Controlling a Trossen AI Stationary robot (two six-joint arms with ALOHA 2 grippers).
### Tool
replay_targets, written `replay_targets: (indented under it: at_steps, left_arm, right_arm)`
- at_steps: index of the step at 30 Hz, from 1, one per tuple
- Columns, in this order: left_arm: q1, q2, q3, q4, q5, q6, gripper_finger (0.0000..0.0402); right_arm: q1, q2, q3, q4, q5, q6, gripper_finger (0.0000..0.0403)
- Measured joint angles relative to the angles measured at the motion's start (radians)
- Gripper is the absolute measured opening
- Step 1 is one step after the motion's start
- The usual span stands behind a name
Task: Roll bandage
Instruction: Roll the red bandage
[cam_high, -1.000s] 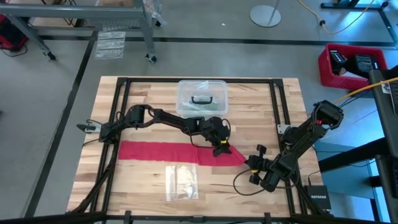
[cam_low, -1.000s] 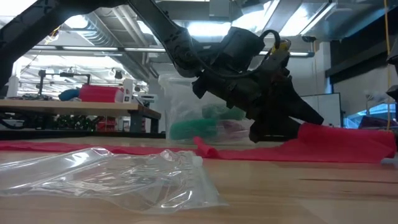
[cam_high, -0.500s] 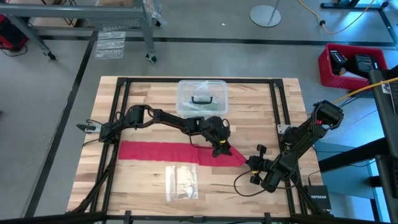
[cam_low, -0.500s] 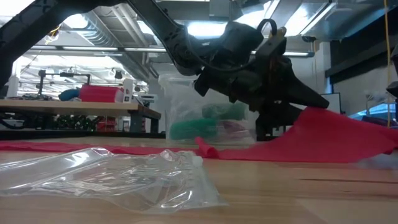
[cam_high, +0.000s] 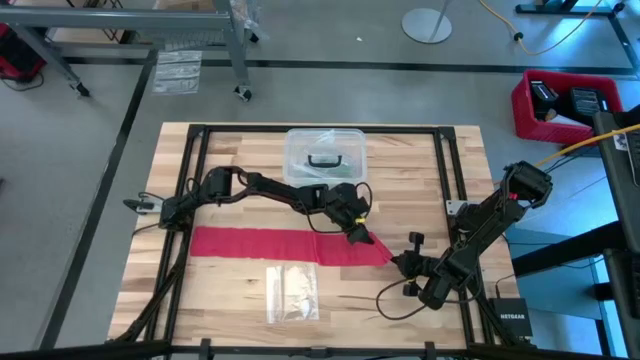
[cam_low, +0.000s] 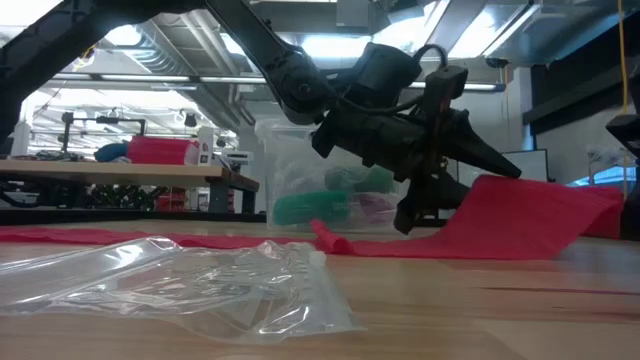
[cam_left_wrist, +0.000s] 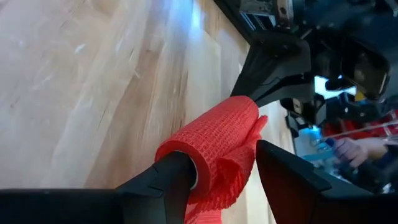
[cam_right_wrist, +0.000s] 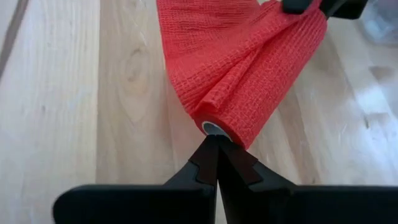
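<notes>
Bandage (cam_high: 290, 245) lies flat across table (cam_high: 230, 150), in front of plastic box (cam_high: 323, 155); end toward right arm now lifted higher than before. Left gripper (cam_high: 357, 233) partly open around rolled end. Right gripper (cam_high: 397, 262) clenched on roll core, moved slightly nearer box.

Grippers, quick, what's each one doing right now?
Left gripper: open, its fingers either side of the bandage roll.
Right gripper: shut at the roll's end.

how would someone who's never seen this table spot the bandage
On the wooden table, look across the middle, between the clear box at the back and the flat plastic bag at the front. The bandage is the long red fabric strip there, the only red thing on the table.
</notes>
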Motion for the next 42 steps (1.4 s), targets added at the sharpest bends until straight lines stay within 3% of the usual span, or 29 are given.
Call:
replay_targets:
  at_steps: [8,15,20,29,33,37,42]
  left_arm:
    - [0.002,0.000,0.001,0.018,0.052,-0.032,0.0169]
    - [0.002,0.000,0.001,0.017,-0.037,-0.041,0.0169]
    - [-0.011,0.000,0.001,0.015,-0.054,0.062,0.0147]
    - [-0.037,-0.006,0.002,0.007,-0.035,0.272,0.0016]
    - [-0.037,-0.030,0.003,0.008,-0.040,0.333,0.0018]
    - [-0.036,-0.084,0.003,-0.014,-0.076,0.407,0.0016]
    - [-0.039,-0.179,0.002,-0.075,-0.138,0.541,0.0005]
  right_arm:
    - [0.000,0.000,0.000,-0.013,-0.031,-0.105,0.0010]
    - [-0.001,0.000,0.000,-0.004,-0.038,-0.174,0.0010]
    - [0.000,0.000,0.000,0.000,-0.043,-0.181,0.0010]
    - [0.001,-0.005,0.052,-0.032,-0.122,-0.019,0.0010]
    - [0.007,-0.053,0.139,-0.190,-0.173,0.087,0.0010]
    - [0.064,-0.125,0.218,-0.382,-0.126,0.197,0.0010]
    - [0.120,-0.218,0.271,-0.478,-0.136,0.266,0.0010]
